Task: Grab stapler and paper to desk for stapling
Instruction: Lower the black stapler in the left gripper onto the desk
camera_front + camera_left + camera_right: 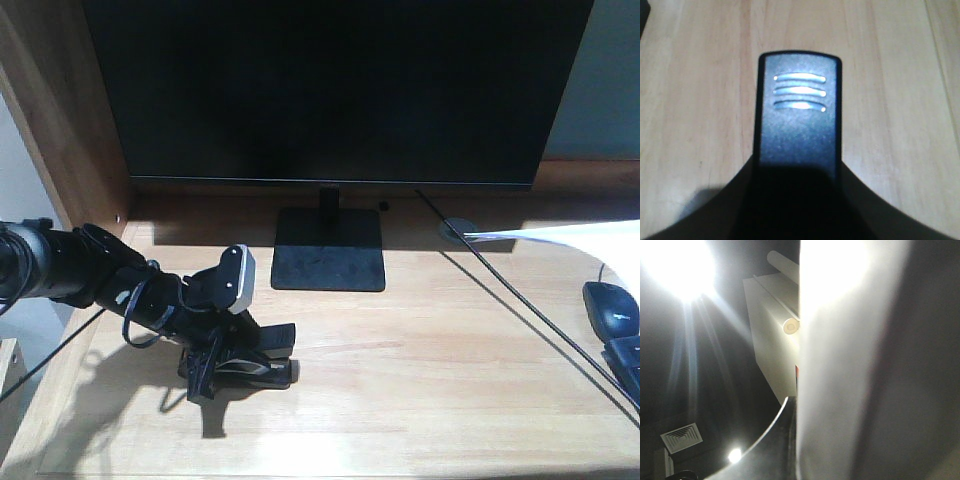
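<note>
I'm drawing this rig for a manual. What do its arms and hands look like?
The left arm is black, built of round segments, with black cables looped alongside. A silver-grey box-shaped housing sits on the wrist above the black left hand. The right arm is outside the front view; its wrist view shows mostly the ceiling and a large pale surface.

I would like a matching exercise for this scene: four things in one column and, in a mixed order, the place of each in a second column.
Things
1. stapler
2. paper
3. mouse
4. monitor stand

Places
A. raised in the air, coming in from the right edge of the front view
B. at the back of the desk, in the middle
C. at the front left of the desk
D. on the desk, at its right edge

Pairs: 1-C, 2-A, 3-D, 4-B
</note>
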You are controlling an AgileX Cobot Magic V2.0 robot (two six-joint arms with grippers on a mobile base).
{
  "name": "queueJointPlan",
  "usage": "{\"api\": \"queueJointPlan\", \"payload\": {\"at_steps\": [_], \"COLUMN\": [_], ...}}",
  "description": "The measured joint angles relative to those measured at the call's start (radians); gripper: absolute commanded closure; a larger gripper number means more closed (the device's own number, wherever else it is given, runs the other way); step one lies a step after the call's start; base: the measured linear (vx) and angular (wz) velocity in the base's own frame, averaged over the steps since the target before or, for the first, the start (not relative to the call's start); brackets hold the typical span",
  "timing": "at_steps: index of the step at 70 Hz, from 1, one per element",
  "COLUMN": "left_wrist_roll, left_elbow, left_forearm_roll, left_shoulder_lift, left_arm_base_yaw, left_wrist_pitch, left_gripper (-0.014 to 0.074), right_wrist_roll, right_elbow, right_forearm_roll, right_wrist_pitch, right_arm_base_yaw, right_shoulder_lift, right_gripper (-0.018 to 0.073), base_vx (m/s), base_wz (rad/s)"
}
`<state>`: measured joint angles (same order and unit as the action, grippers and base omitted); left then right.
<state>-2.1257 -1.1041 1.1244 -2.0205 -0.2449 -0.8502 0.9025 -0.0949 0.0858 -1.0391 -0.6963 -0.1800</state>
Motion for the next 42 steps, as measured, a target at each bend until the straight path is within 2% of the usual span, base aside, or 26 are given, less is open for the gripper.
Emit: {"api": "queueJointPlan", "payload": {"at_steps": [29,42], "left_wrist_roll": [0.0,0.0], "left_elbow": [-0.001,-0.002], "left_forearm_roll": [0.016,0.016], "left_shoulder_lift": [-0.025,-0.026], "left_arm_base_yaw": [0.0,0.0], "left_wrist_pitch": [-0.009,-0.009], "left_gripper": [0.0582,0.0512], "right_wrist_roll": [0.0,0.0], "right_elbow": [0.0,0.0], "right_forearm_roll": [0.0,0.0], "right_wrist_pitch": [0.0,0.0], "right_arm_base_yaw": [0.0,0.0], "right_shoulder_lift": [0.0,0.0], "right_gripper": [0.0566,0.0566], "base_vx": [0.0,0.0], "base_wz": [0.0,0.0]}}
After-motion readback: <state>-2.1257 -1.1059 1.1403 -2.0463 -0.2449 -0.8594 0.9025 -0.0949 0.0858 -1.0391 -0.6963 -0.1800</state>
